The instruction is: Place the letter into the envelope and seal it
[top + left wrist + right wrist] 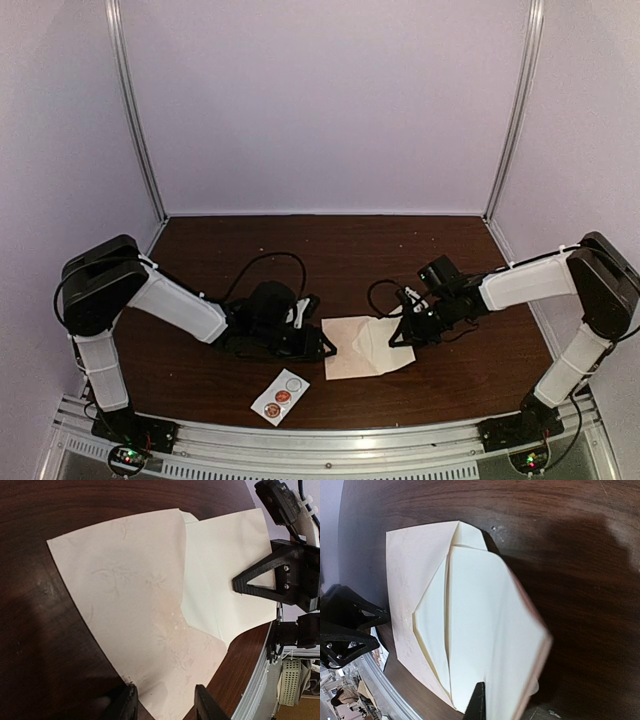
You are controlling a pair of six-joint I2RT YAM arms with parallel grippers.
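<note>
The pale pink envelope (350, 360) lies flat at the table's middle front, with its pointed flap (385, 340) raised on the right. In the right wrist view the flap (495, 625) shows its cream inner side, and a cream letter (431, 625) sits in the pocket. My right gripper (403, 328) is shut on the flap's tip; one finger (477, 702) shows in front and the other is hidden behind the paper. My left gripper (322, 345) is open, its fingertips (125, 702) straddling the envelope's (125, 590) left edge, low over the table.
A small white sticker strip (280, 396) with three round stickers lies near the front edge, left of the envelope. The metal rail (330, 440) runs along the front. Pale walls enclose the dark wooden table (330, 250) at the back and sides.
</note>
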